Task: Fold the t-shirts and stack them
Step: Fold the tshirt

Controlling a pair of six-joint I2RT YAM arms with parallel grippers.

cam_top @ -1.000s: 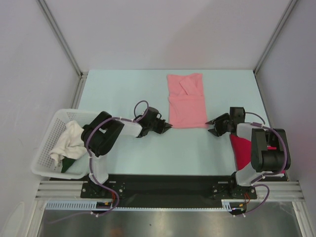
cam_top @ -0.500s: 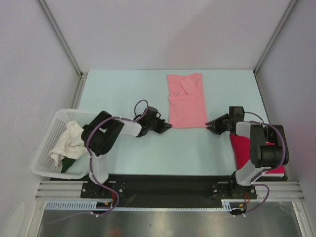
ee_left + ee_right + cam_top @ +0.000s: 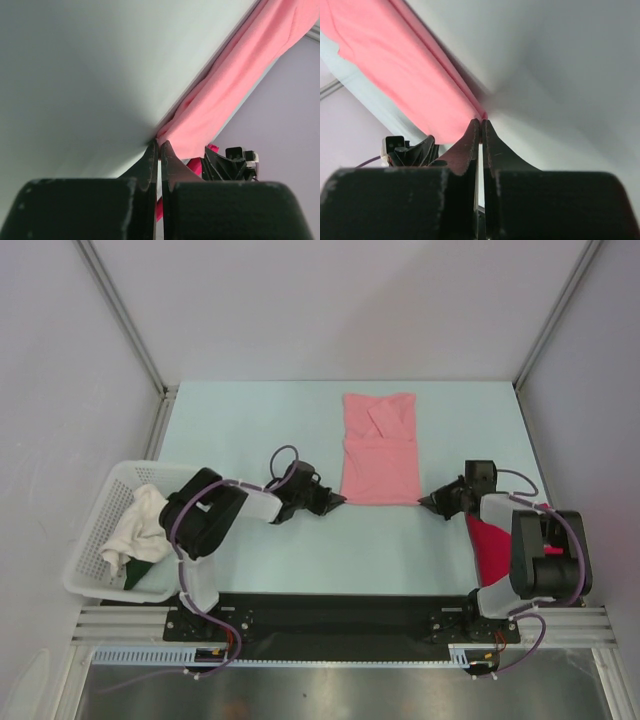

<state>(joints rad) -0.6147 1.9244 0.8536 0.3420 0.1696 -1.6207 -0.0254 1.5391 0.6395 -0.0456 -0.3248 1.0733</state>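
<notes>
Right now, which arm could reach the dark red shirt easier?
Right, probably. The magenta-red t-shirt lies by the right gripper; the left gripper is across the salmon-pink t-shirt. Both pinch its hem.

The salmon-pink t-shirt (image 3: 380, 455) lies flat at the table's 1 o'clock, folded into a long rectangle with a sleeve flap turned over its far end. The left gripper (image 3: 341, 502) and right gripper (image 3: 424, 502) pinch its near corners. The magenta-red t-shirt (image 3: 488, 545) lies folded at 4 o'clock, partly hidden.
</notes>
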